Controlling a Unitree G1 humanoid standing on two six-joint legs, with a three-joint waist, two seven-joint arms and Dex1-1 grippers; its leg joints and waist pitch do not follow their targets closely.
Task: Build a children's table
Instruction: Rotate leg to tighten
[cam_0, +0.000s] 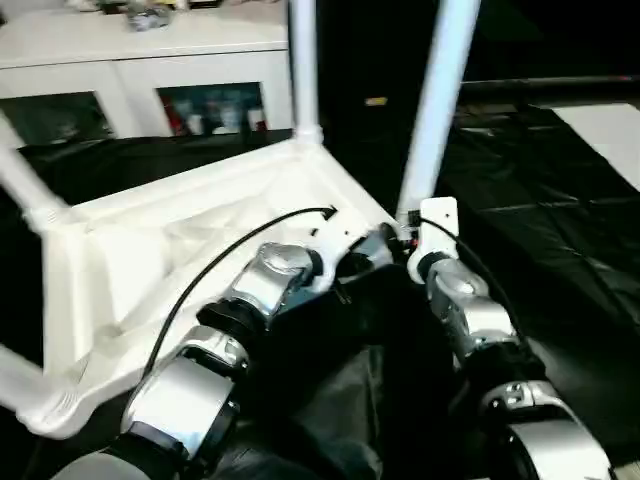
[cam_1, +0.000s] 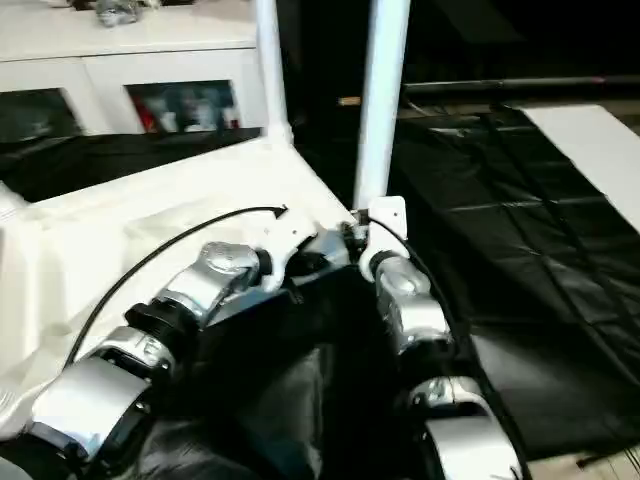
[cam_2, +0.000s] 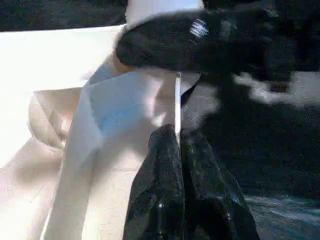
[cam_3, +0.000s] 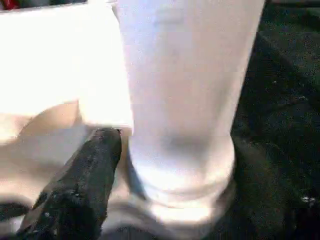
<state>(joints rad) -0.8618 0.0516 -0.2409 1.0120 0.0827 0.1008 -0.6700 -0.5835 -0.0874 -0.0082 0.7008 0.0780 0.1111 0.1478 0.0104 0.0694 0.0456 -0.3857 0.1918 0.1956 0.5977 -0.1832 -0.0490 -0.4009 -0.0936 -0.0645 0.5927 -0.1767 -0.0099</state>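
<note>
Both grippers at the near corner of the upturned table (cam_0: 150, 260).
The table lies underside up on the black-covered surface (cam_0: 560, 200), legs rising. The left gripper (cam_2: 178, 131) is pressed closed, its tips at the table's rim by the corner. The right gripper (cam_3: 165, 150) stands wide around the base of the corner leg (cam_3: 182, 100); one finger (cam_3: 82, 185) seems to touch it.

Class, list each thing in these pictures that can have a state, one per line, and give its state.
White plastic table top: upside down, tilted, ribbed underside showing.
Near white tube leg: upright, seated in its corner socket.
Far white tube leg: upright in its socket.
Left pincer: shut, at the table top's edge.
Right pincer: one black finger beside the near leg's base.
White cabinet's glass doors: closed.
</note>
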